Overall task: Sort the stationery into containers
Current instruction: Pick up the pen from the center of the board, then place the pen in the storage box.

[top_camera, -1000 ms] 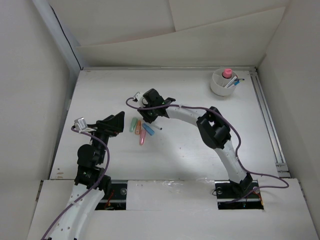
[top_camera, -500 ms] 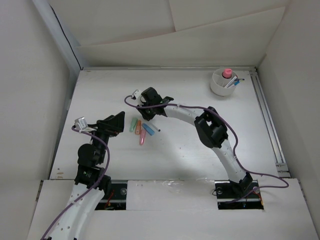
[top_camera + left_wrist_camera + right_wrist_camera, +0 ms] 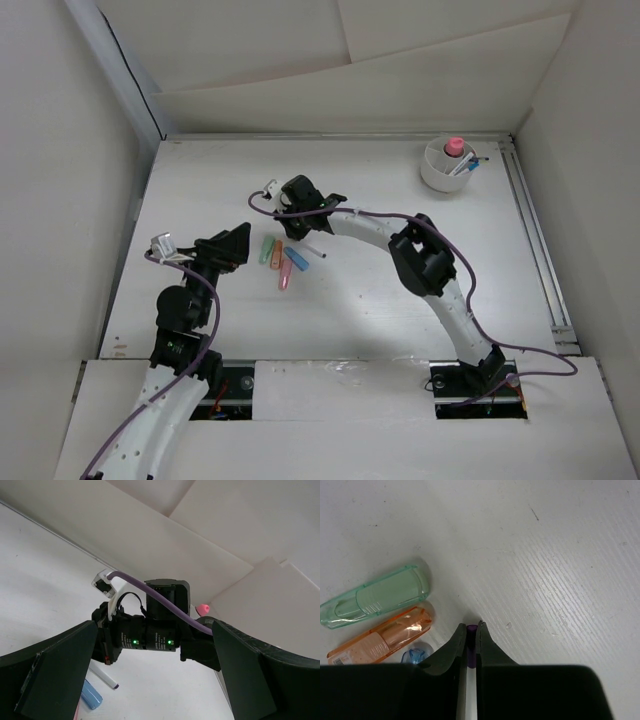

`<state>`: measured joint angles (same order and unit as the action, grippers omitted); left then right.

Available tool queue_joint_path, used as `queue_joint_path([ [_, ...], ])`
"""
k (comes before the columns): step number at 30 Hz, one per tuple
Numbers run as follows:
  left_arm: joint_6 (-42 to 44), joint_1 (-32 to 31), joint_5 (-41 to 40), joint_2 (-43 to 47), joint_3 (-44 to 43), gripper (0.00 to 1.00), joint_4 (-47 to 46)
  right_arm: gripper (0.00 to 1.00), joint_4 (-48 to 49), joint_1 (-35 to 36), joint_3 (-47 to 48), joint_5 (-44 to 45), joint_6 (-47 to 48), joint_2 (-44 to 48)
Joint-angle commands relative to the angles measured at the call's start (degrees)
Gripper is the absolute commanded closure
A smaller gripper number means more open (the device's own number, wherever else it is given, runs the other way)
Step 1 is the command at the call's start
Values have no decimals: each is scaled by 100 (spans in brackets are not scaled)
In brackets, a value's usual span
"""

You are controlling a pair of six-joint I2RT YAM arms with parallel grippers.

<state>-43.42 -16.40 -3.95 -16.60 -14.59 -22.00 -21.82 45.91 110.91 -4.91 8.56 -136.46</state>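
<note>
As the right gripper point(image 3: 471, 626) clamps the thin pen point(image 3: 471, 642) across its width, the pen lies just beside the blue highlighter point(image 3: 382, 635) — white cup point(image 3: 447, 166) well apart, back-right. Left gripper point(image 3: 236, 243) gapes, farther from it.

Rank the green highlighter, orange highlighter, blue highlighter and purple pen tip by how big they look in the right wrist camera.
1. green highlighter and orange highlighter: alike, so tied; the green one reaches the picture's edge.
2. blue highlighter: only its rounded end shows.
3. purple pen tip: a sliver.
</note>
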Motion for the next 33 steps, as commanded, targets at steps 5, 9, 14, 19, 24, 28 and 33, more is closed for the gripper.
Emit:
queue_joint_path([
  [5,-17,-3,52,-27,-35,0,-261,100,-50,-143,-193,157,-3,462],
  [9,-17,-3,104,-27,-35,0,-261,100,90,-371,-262,157,-3,770],
  [14,-17,-3,104,-27,-35,0,-261,100,485,-767,-745,-212,-170,1445],
  [19,-17,-3,157,-80,18,0,-314,100,1274,-1337,-1405,32,-451,2228],
  [24,-17,-3,157,-185,18,0,-367,100,2294,-1892,-2360,498,-820,3186],
  [28,-17,-3,210,-186,18,0,-419,100,3349,-2340,-3108,1087,-988,4169],
  [33,-70,-3,324,-300,70,0,-525,100,4763,-2858,-3874,1983,-988,4830],
])
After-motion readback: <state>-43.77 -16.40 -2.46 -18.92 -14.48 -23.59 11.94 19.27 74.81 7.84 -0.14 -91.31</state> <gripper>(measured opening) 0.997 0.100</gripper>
